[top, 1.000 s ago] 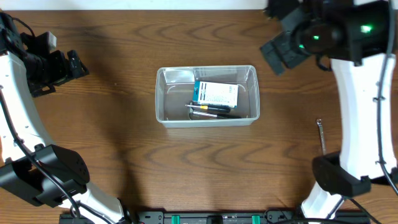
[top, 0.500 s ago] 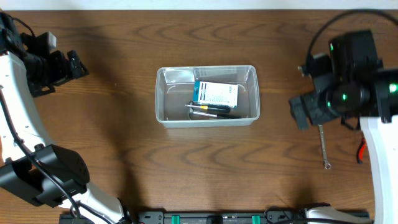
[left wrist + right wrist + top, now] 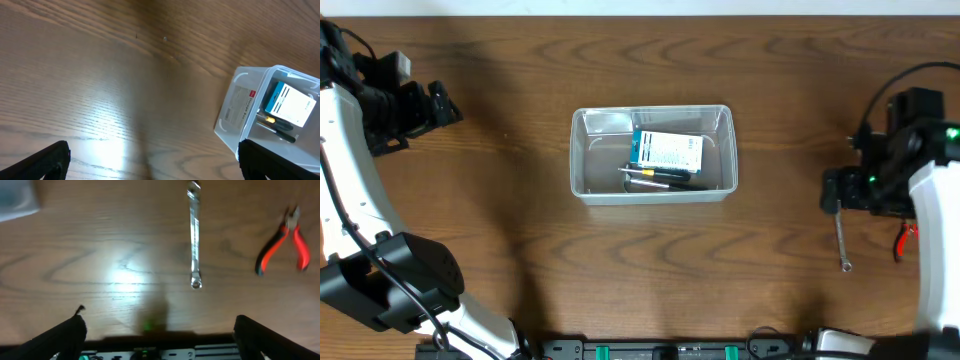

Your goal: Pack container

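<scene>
The clear plastic container [image 3: 650, 108] stands at the table's middle and shows at the right of the left wrist view [image 3: 235, 112]. It holds a blue-and-white box [image 3: 666, 150] and dark pen-like tools [image 3: 660, 177]. My left gripper [image 3: 442, 102] is open and empty, far left of the container, its fingers wide apart in the wrist view [image 3: 155, 165]. My right gripper [image 3: 834, 190] is open and empty at the right side, just above the top end of a silver wrench [image 3: 841, 232]. The wrench [image 3: 194, 235] lies ahead of the open jaws [image 3: 160, 340].
Red-handled pliers [image 3: 904, 240] lie right of the wrench near the table's right edge, and also show in the right wrist view [image 3: 285, 242]. The table's front edge with a black rail [image 3: 660, 350] runs below.
My right arm has swung from the back right corner down to the right side, over the wrench. The left arm and the container have not moved.
</scene>
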`<state>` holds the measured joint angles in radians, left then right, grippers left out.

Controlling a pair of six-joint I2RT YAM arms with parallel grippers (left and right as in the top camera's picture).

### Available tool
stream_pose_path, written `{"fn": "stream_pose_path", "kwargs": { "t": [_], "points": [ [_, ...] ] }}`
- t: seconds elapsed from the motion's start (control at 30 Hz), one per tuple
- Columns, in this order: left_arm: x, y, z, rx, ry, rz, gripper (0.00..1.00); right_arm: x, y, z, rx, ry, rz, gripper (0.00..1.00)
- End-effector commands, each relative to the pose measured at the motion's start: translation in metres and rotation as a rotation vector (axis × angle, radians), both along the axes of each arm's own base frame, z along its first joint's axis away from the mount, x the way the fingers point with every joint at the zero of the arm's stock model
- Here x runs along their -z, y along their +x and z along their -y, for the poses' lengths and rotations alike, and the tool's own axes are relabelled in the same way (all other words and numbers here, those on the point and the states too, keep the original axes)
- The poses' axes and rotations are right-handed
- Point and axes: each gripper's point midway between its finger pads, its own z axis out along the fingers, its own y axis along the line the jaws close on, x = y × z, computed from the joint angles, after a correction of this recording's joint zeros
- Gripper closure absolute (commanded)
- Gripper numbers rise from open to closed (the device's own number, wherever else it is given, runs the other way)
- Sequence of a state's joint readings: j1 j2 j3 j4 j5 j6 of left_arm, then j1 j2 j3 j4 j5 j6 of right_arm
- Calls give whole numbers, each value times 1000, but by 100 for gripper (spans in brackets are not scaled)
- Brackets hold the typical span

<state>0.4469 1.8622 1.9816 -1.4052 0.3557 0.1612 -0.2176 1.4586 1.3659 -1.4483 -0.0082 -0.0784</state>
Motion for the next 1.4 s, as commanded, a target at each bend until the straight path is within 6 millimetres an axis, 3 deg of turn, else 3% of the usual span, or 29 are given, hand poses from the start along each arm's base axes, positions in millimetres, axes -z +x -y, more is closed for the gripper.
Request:
{"fn": "stream_pose_path", "kwargs": {
  "t": [0.0, 0.17, 1.37],
  "points": [
    [4, 0, -1, 5, 4, -12, 2, 6, 0, 6, 64, 40, -18, 1],
    [4, 0, -2, 4, 4, -12, 2, 7, 1, 2, -9, 65, -14, 1],
    [4, 0, -2, 4, 4, -12, 2, 7, 13, 8, -40, 38, 31, 1]
  ]
}}
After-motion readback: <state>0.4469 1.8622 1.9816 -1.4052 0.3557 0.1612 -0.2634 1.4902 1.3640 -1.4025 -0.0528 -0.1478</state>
